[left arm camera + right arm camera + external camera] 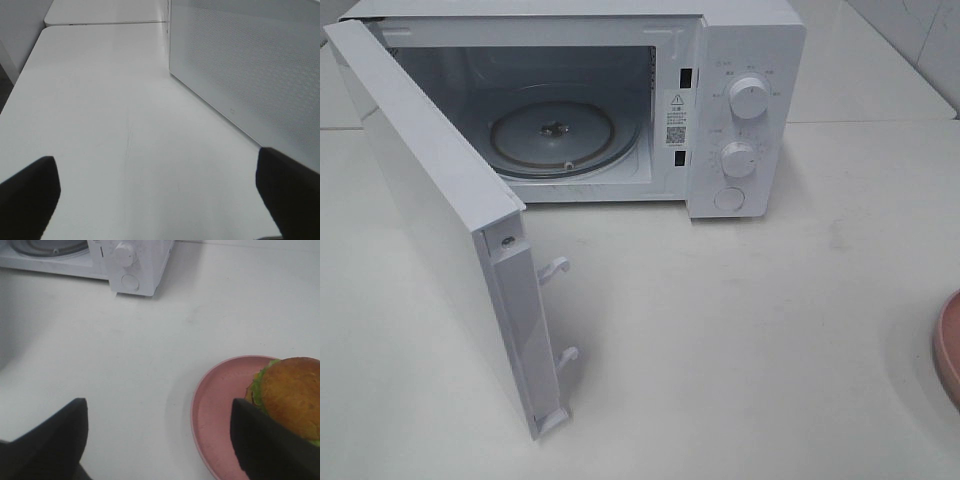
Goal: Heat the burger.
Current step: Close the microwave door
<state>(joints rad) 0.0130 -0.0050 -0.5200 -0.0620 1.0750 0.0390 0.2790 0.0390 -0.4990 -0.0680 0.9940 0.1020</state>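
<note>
While the burger (292,395) sits on pink plate (220,410), right jaws wide, burger outside one jaw.

White desk (740,340) filled most of the high view — smooth, matte, evenly lit, soft shadows only. A second white desk section (100,12) butted against it at the far end, a thin seam between them. Pale tiled wall (920,40) showed at the back right corner, grout lines faint. A white microwave (745,110) stood at the back of the desk, door (430,220) swung wide, its glass turntable (555,135) visible inside — two round knobs on the control panel. Light was diffuse, no window in sight.
</note>
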